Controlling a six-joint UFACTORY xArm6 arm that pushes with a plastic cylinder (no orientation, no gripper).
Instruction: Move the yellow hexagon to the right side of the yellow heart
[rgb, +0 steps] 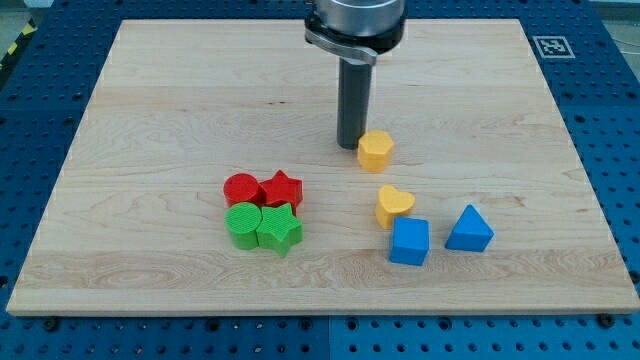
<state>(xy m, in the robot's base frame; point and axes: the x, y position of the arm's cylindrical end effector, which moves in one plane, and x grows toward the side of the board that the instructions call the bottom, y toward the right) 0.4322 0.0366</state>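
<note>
1. Surface: pale wood board (150, 100), grain running left–right, lying on a blue perforated bench (25, 130). Printed marker tag (552, 46) at board's top-right corner. Yellow/black striped strip (18, 42) at view's top-left, off the board.
2. Left cluster, four blocks packed touching: red cylinder (241, 187) top-left, red star (283, 188) top-right, green cylinder (243, 223) bottom-left, green star (280, 229) bottom-right. Sits left of centre, well in from the board's left and bottom edges.
3. Rod: dark, upright, hung from a grey collar at view's top. My tip (349, 147) rests on the board, just left of the yellow hexagon (375, 149), touching or nearly; can't tell which. No jaws on this tool, so nothing spread or pinched.
4. Yellow hexagon: near board centre, above the yellow heart (394, 204) and slightly to its left, apart from it.
5. Yellow heart: touches blue cube (409, 241) at its lower right.
6. Blue triangular block (469, 229): right of cube, small gap.
7. Open room: bare wood right of heart above the blue triangular block, out to the board's right edge.
</note>
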